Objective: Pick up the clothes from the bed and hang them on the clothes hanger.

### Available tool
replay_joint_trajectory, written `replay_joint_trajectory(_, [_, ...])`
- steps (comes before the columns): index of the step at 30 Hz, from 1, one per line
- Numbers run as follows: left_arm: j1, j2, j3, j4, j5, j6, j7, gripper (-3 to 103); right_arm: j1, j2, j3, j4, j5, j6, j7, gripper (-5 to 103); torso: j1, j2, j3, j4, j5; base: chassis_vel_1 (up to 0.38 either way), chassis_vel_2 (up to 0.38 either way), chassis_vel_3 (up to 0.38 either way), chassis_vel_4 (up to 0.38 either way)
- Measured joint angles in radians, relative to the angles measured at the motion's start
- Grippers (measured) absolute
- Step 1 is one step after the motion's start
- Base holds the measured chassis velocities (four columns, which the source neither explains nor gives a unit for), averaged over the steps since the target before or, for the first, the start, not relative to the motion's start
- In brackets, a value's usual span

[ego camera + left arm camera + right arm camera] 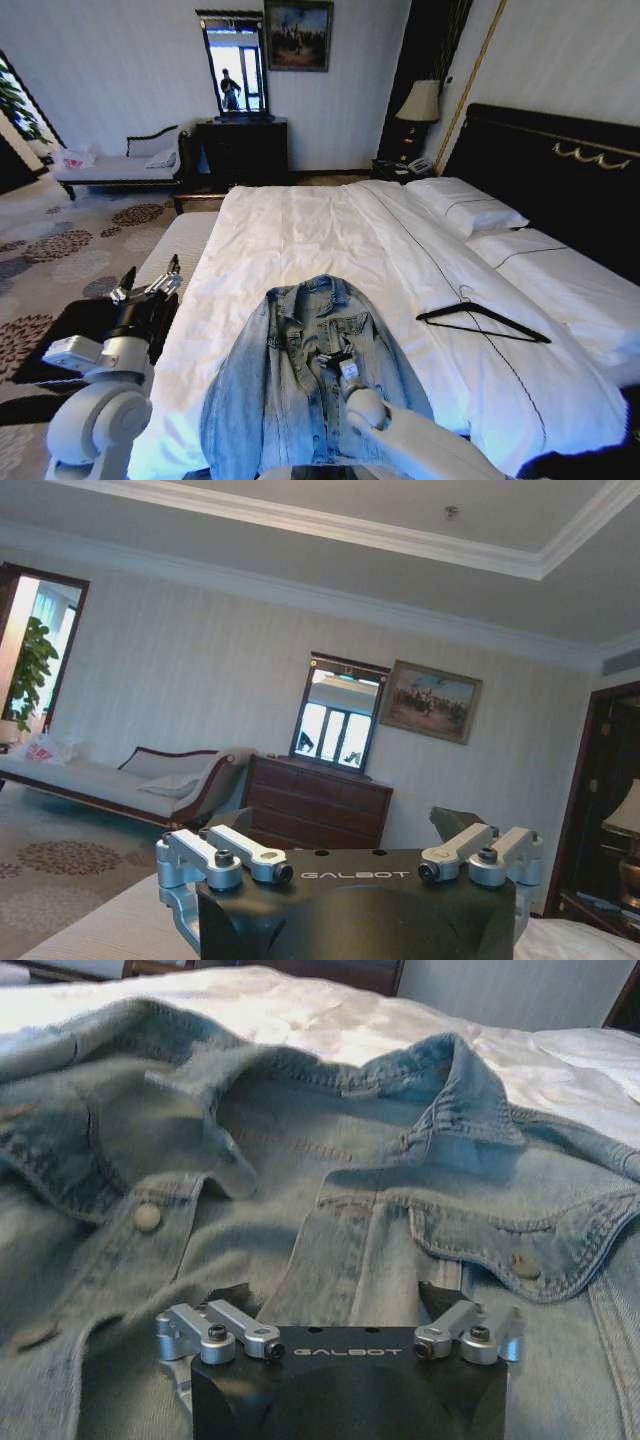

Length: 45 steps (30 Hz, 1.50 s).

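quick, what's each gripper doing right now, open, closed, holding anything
Left gripper: open, holding nothing, raised beside the bed.
Right gripper: open, holding nothing, low over the denim jacket front.

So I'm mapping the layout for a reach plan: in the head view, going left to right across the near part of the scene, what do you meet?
Left gripper beside the bed → denim jacket with the right gripper over its front → black clothes hanger on the white duvet.
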Motion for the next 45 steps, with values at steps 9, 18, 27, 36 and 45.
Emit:
replay_joint_trajectory(9, [-0.001, 0.012, -0.008, -0.001, -0.006, 0.000, -0.003, 100, -0.004, -0.019, 0.000, -0.005, 0.000, -0.046, 0.046, 58, 0.000, 0.000, 0.000, 0.0000, 0.0001, 0.000, 0.000, 0.000, 0.000])
replay_joint_trajectory(18, [-0.006, 0.016, -0.004, 0.000, -0.008, 0.000, -0.005, 100, -0.014, -0.028, 0.024, 0.020, 0.010, -0.038, 0.056, 26, 0.000, 0.000, 0.000, -0.0001, 0.0001, 0.000, 0.000, 0.000, 0.000])
replay_joint_trajectory(27, [-0.006, 0.015, -0.001, 0.007, -0.009, -0.001, -0.007, 100, -0.033, -0.069, 0.156, 0.070, 0.012, -0.006, 0.054, 2, 0.000, 0.000, 0.000, -0.0001, 0.0001, 0.000, 0.000, 0.000, 0.000])
replay_joint_trajectory(36, [-0.004, 0.002, 0.024, 0.025, -0.007, -0.001, -0.007, 100, -0.081, -0.130, 0.247, 0.080, -0.012, 0.006, 0.095, 2, 0.000, 0.000, 0.000, -0.0001, 0.0001, 0.000, 0.000, 0.000, 0.000])
replay_joint_trajectory(45, [-0.003, 0.012, 0.026, 0.044, -0.007, 0.000, -0.005, 100, -0.185, -0.133, 0.304, 0.089, -0.006, -0.051, 0.209, 2, 0.000, 0.000, 0.000, -0.0001, 0.0000, 0.000, 0.000, 0.000, 0.000])
